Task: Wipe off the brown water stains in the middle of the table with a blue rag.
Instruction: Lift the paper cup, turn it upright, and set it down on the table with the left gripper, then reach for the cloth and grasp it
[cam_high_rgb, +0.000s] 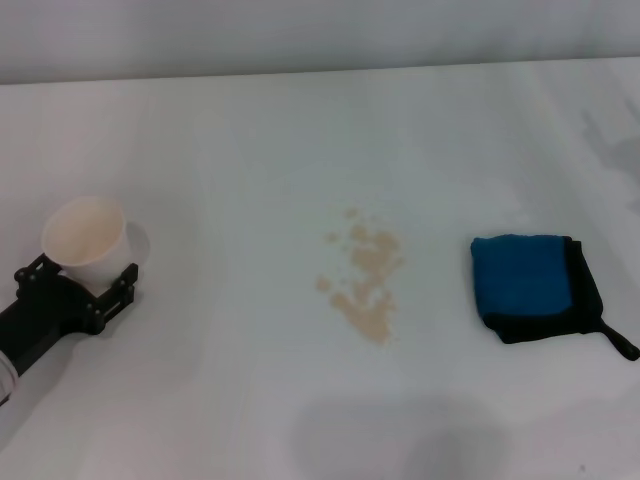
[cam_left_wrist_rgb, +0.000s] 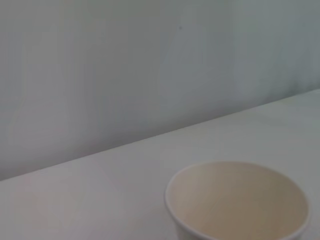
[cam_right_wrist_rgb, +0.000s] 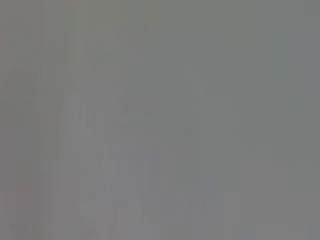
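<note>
The brown water stains (cam_high_rgb: 364, 288) are a cluster of tan blotches in the middle of the white table (cam_high_rgb: 240, 150). The blue rag (cam_high_rgb: 528, 283) lies folded to their right, with black edging and a short black loop tail toward the right edge. My left gripper (cam_high_rgb: 85, 283) is at the far left, shut on a white paper cup (cam_high_rgb: 86, 243) that it holds upright. The cup's open rim also shows in the left wrist view (cam_left_wrist_rgb: 237, 202). My right gripper is out of view; its wrist view shows only plain grey.
The table's far edge meets a pale wall (cam_high_rgb: 300, 30) at the back. A faint shadow lies on the table near its front edge, below the stains.
</note>
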